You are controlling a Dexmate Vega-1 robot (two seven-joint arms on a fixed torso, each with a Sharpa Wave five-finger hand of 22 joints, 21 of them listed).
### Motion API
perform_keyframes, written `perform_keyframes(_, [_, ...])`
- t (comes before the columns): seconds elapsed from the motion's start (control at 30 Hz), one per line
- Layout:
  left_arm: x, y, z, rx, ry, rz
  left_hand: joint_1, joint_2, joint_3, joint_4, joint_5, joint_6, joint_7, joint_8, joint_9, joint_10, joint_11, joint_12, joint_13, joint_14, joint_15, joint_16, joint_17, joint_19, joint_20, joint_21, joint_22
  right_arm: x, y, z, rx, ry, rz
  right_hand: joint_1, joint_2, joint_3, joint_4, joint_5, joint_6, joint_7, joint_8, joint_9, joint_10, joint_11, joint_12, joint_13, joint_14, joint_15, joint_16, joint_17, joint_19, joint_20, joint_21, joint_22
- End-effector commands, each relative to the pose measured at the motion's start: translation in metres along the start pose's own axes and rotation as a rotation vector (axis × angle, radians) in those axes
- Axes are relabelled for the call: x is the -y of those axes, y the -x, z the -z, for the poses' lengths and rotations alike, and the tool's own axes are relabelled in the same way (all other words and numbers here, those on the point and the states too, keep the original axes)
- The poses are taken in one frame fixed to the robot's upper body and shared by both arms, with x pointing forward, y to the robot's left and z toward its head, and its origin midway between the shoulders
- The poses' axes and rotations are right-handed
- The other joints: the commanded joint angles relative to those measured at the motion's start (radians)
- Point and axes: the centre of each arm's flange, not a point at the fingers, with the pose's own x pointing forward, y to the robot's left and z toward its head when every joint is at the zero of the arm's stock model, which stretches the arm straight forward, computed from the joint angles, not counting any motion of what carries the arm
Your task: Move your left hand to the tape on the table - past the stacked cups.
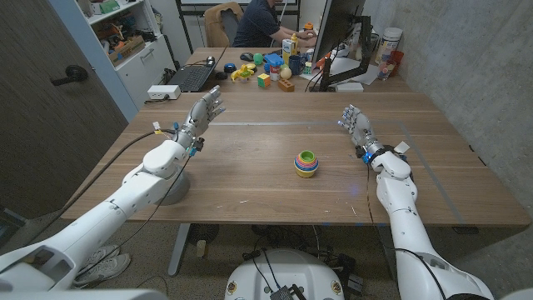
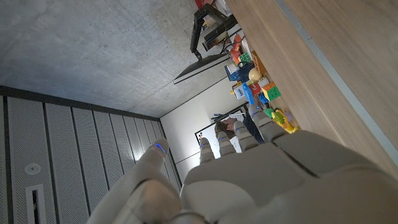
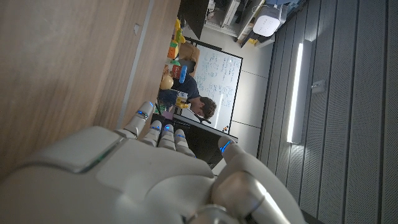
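The stacked cups, a small nest of coloured cups, stand near the table's middle. A thin pale tape runs across the wooden table beyond them; it also shows as a light strip, the tape. My left hand hovers at the tape's left end, well left of the cups, fingers straight and apart, holding nothing. The left hand's palm fills the near part of its wrist view. My right hand stands on the right, fingers apart and empty, near the tape's right end. The right hand holds nothing.
Several toys and blocks, a laptop and a monitor crowd the table's far end, where a person sits. A grey round object lies under my left forearm. Another tape line runs down the right side.
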Motion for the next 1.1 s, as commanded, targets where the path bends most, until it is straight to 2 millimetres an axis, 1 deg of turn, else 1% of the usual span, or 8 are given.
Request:
perform_keyframes(0.03, [-0.012, 0.018, -0.033, -0.014, -0.198, 0.06, 0.005, -0.015, -0.002, -0.01, 0.007, 0.002, -0.01, 0.003, 0.002, -0.001, -0.005, 0.002, 0.003, -0.012, 0.007, -0.002, 0.005, -0.004, 0.003, -0.006, 0.003, -0.005, -0.002, 0.003, -0.005, -0.006, -0.01, -0.003, 0.109, 0.005, 0.002, 0.007, -0.004, 0.0, 0.005, 0.005, -0.004, -0.001, 0.005, 0.001, -0.022, -0.003, 0.001, 0.002, 0.0, -0.083, -0.006, 0.004])
perform_keyframes(0.37, [-0.017, 0.035, -0.066, -0.016, -0.446, 0.127, 0.011, -0.032, -0.011, -0.024, 0.013, -0.008, -0.011, -0.001, 0.003, -0.019, -0.003, -0.002, 0.004, -0.034, 0.012, -0.005, 0.007, -0.024, 0.008, -0.017, 0.004, -0.012, -0.006, 0.005, -0.006, -0.007, -0.02, -0.003, 0.11, 0.005, 0.002, 0.006, -0.003, 0.001, 0.005, 0.005, -0.005, -0.002, 0.005, 0.001, -0.022, -0.003, 0.0, 0.002, 0.002, -0.082, -0.01, 0.005])
perform_keyframes(0.4, [-0.017, 0.037, -0.069, -0.019, -0.476, 0.136, 0.011, -0.033, -0.012, -0.025, 0.014, -0.009, -0.011, -0.001, 0.003, -0.021, -0.008, -0.003, 0.004, -0.035, 0.011, -0.005, 0.007, -0.025, 0.009, -0.017, 0.004, -0.013, -0.006, 0.005, -0.007, -0.009, -0.02, -0.003, 0.11, 0.004, 0.002, 0.006, -0.003, 0.001, 0.005, 0.005, -0.004, -0.002, 0.005, 0.001, -0.022, -0.003, 0.0, 0.002, 0.002, -0.082, -0.01, 0.005])
perform_keyframes(0.47, [-0.018, 0.04, -0.074, -0.022, -0.515, 0.15, 0.012, -0.034, -0.013, -0.026, 0.015, -0.009, -0.011, -0.001, 0.003, -0.024, -0.008, -0.003, 0.004, -0.038, 0.012, -0.006, 0.007, -0.027, 0.009, -0.018, 0.004, -0.014, -0.006, 0.006, -0.005, -0.004, -0.025, -0.003, 0.11, 0.004, 0.002, 0.006, -0.003, 0.001, 0.005, 0.005, -0.005, -0.003, 0.005, 0.001, -0.022, -0.004, 0.0, 0.002, 0.002, -0.083, -0.011, 0.005])
perform_keyframes(0.7, [-0.02, 0.052, -0.089, -0.034, -0.615, 0.192, 0.013, -0.037, -0.016, -0.03, 0.017, -0.008, -0.012, 0.001, 0.004, -0.027, -0.006, -0.003, 0.005, -0.044, 0.01, -0.006, 0.007, -0.034, 0.009, -0.021, 0.004, -0.017, -0.006, 0.008, -0.009, -0.009, -0.023, -0.003, 0.11, 0.004, 0.002, 0.006, -0.003, 0.0, 0.005, 0.005, -0.004, -0.003, 0.005, 0.001, -0.021, -0.002, -0.001, 0.002, 0.003, -0.083, -0.013, 0.005])
perform_keyframes(0.93, [-0.019, 0.069, -0.1, -0.041, -0.715, 0.226, 0.015, -0.04, -0.019, -0.033, 0.021, -0.008, -0.012, 0.001, 0.005, -0.033, -0.006, -0.003, 0.005, -0.053, 0.01, -0.007, 0.008, -0.048, 0.018, -0.026, 0.005, -0.021, -0.006, 0.008, -0.006, -0.01, -0.026, -0.003, 0.11, 0.004, 0.002, 0.006, -0.002, 0.0, 0.005, 0.005, -0.004, -0.002, 0.005, 0.001, -0.02, -0.003, -0.001, 0.002, 0.004, -0.082, -0.015, 0.005])
perform_keyframes(1.1, [-0.017, 0.082, -0.111, -0.041, -0.873, 0.252, 0.017, -0.041, -0.02, -0.037, 0.023, -0.01, -0.012, 0.001, 0.005, -0.037, -0.006, -0.004, 0.005, -0.058, 0.008, -0.007, 0.008, -0.053, 0.025, -0.028, 0.005, -0.025, -0.007, 0.011, -0.007, -0.019, -0.028, -0.004, 0.11, 0.004, 0.002, 0.006, -0.001, 0.001, 0.005, 0.005, -0.003, -0.002, 0.005, 0.001, -0.02, -0.003, -0.002, 0.002, 0.004, -0.082, -0.016, 0.005])
